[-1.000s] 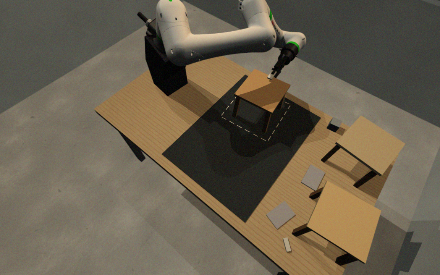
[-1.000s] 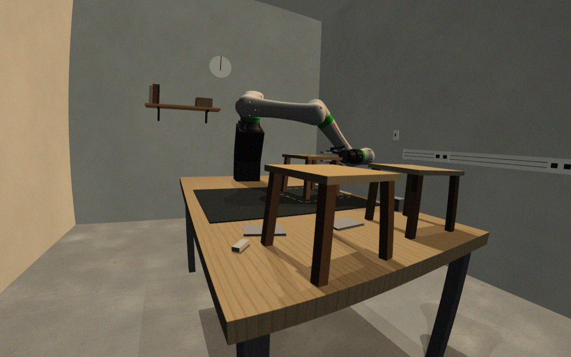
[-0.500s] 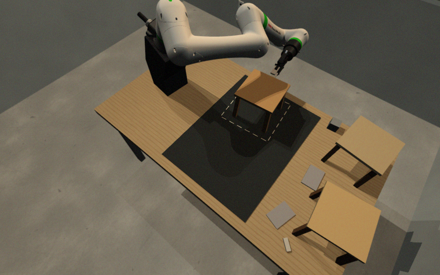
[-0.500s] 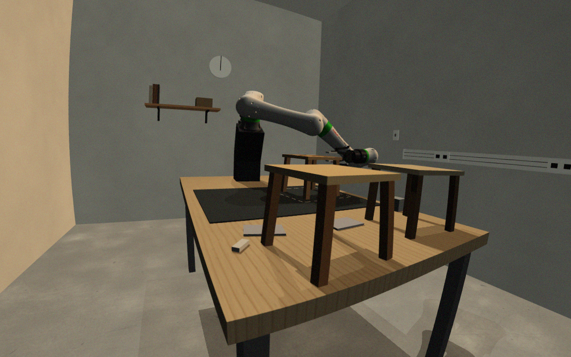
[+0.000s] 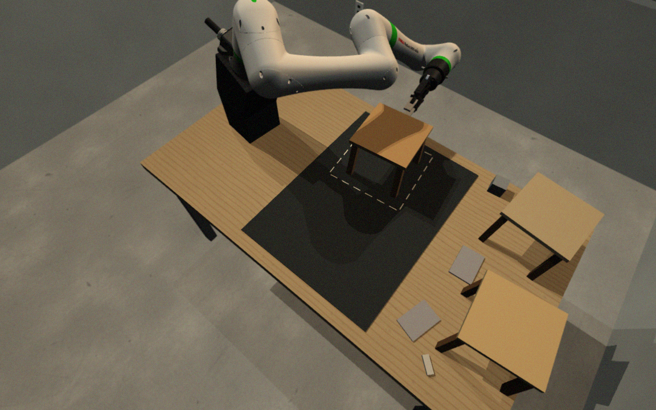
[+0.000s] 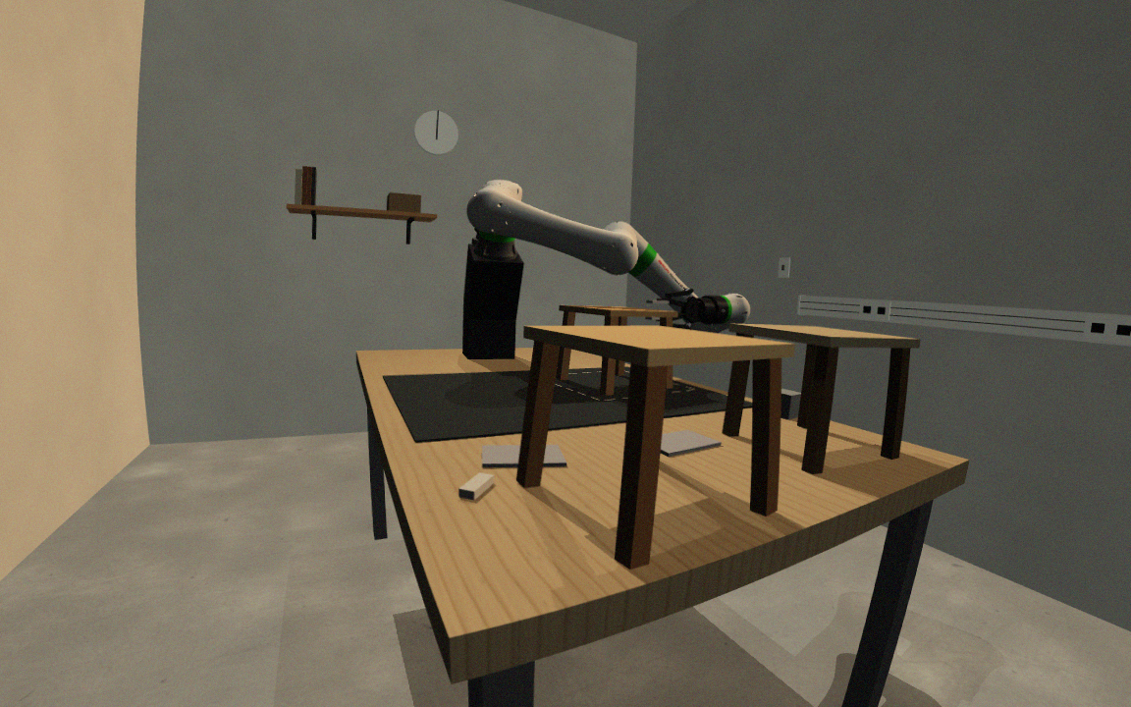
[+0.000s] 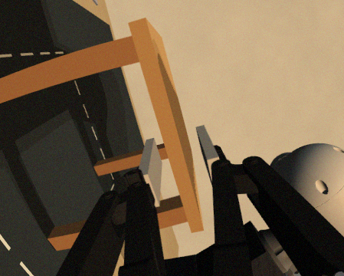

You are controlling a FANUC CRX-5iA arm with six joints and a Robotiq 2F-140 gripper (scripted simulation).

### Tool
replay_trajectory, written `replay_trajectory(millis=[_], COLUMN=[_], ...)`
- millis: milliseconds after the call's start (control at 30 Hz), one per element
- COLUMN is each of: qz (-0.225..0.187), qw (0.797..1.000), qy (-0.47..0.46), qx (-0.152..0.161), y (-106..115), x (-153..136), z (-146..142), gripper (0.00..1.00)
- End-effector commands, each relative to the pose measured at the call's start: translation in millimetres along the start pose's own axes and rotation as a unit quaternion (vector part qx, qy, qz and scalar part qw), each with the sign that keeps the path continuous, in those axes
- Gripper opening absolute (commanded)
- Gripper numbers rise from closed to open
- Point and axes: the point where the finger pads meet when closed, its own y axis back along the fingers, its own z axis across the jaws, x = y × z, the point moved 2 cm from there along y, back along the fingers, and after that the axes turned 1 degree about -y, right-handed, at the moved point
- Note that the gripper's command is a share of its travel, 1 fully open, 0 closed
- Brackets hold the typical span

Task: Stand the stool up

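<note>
The brown stool point(image 5: 391, 135) stands upright on its feet inside the dashed rectangle point(image 5: 371, 191) on the black mat. It also shows far back in the exterior view point(image 6: 618, 311). My gripper point(image 5: 411, 107) point(image 6: 683, 309) is at the far right edge of the seat, at seat height. In the wrist view the seat's edge point(image 7: 167, 118) passes between the two finger pads of my gripper point(image 7: 178, 145), with a gap on each side. The gripper is open and holds nothing.
Two lighter stools point(image 5: 552, 214) point(image 5: 513, 328) stand at the right end of the table. Two flat grey plates point(image 5: 467, 263) point(image 5: 418, 319), a small white block point(image 5: 427, 364) and a small grey block point(image 5: 498, 184) lie near them. The arm's black pedestal point(image 5: 246, 102) stands at the back.
</note>
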Motion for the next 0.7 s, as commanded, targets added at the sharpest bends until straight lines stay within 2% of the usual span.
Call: replay_trajectory(millis=[0, 267, 667], qz=[0.000, 0.000, 0.000], qw=[1.000, 1.000, 1.000], qy=[-0.001, -0.001, -0.001], qx=[0.001, 0.001, 0.001], y=[1, 1, 2], x=[1, 1, 2], z=[3, 16, 74], gripper=[0.33, 0.33, 0.33])
